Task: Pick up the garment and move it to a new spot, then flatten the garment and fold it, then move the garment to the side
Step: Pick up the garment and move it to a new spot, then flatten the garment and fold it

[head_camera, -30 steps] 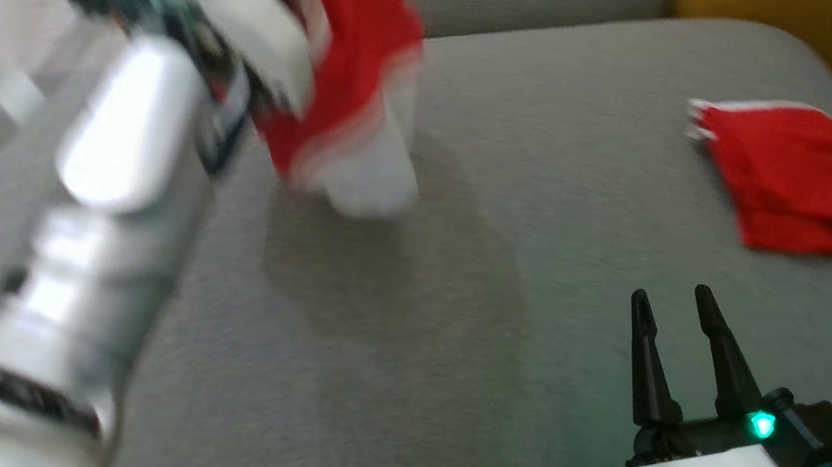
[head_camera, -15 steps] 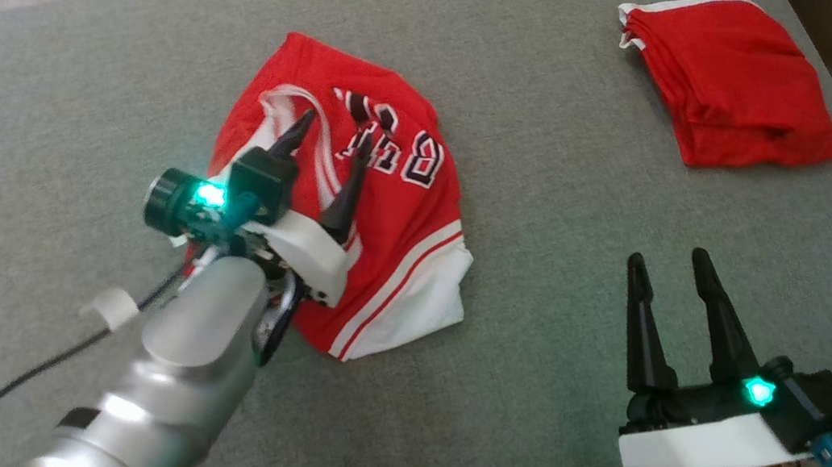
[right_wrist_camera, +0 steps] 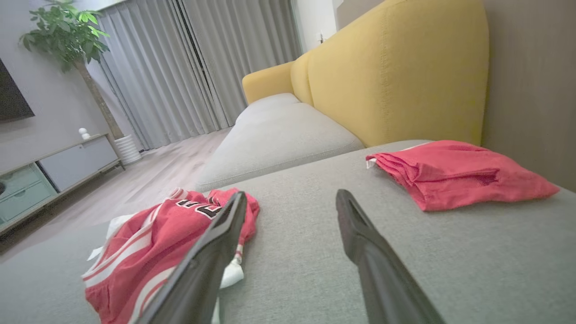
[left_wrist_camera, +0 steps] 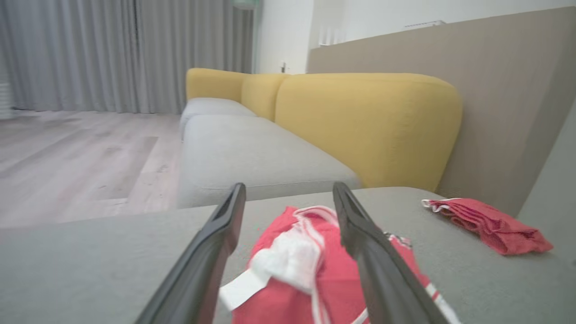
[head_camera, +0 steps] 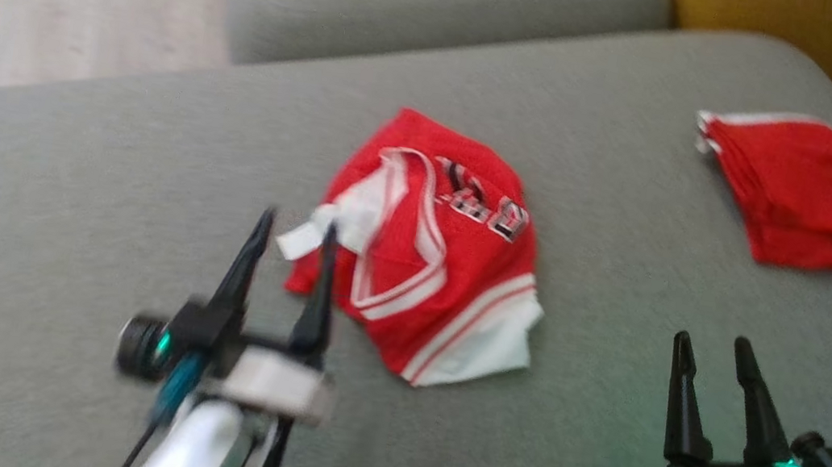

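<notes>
state: red jersey [head_camera: 451,271] crumpled mid sofa seat [head_camera: 106,182], touched by neither hand | left hand [head_camera: 300,221]: fingers spread, empty, jersey at its 1 o'clock, neck label [head_camera: 294,242] near | right hand [head_camera: 712,340]: spread, empty, at jersey's 4 o'clock | risk: a pinch takes bunched layers or only the label, so the jersey twists instead of flattening | folded red garment [head_camera: 804,194] at 2 o'clock, well apart

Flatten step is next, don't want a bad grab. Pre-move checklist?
1. Left hand open, empty: ok.
2. Right hand open, empty: ok.
3. Jersey lying on the grey cushion: ok.
4. Jersey flat: not ok, bunched, white lining showing.
5. Folded red garment apart from jersey: ok.
6. Left fingertips off the cloth: cannot tell.
</notes>
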Robot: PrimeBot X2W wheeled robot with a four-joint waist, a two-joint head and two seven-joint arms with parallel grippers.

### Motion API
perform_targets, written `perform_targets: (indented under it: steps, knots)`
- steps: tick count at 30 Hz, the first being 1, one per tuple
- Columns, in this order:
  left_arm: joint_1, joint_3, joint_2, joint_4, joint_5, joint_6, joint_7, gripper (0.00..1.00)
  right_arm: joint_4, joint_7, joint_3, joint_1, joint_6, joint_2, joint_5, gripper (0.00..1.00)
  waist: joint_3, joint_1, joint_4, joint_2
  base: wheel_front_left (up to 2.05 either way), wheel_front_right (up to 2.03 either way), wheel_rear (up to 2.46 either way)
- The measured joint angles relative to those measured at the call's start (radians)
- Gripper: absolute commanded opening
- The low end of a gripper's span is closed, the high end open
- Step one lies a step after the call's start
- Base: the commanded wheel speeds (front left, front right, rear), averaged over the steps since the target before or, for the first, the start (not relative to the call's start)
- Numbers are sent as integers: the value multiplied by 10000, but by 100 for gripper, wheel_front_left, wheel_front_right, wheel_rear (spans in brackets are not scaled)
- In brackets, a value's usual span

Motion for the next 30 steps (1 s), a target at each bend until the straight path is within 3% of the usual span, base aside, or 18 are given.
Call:
perform_targets:
  steps: [6,14,30]
  knots:
    - [2414,1312,242,-1377,656,278,0,100,6,0,-77,364,0,63,-265,100,-769,0,858,0,0,0,0]
    - [4663,1607,159,-2270,1430,173,0,100,355,0,38,1434,0,59,-732,100,-1518,0,1557,0,0,0,0]
    - [4979,1570,117,-2119,1751,-8,0,100,376,0,349,1499,0,17,-805,100,-1839,2,1734,0,0,0,0]
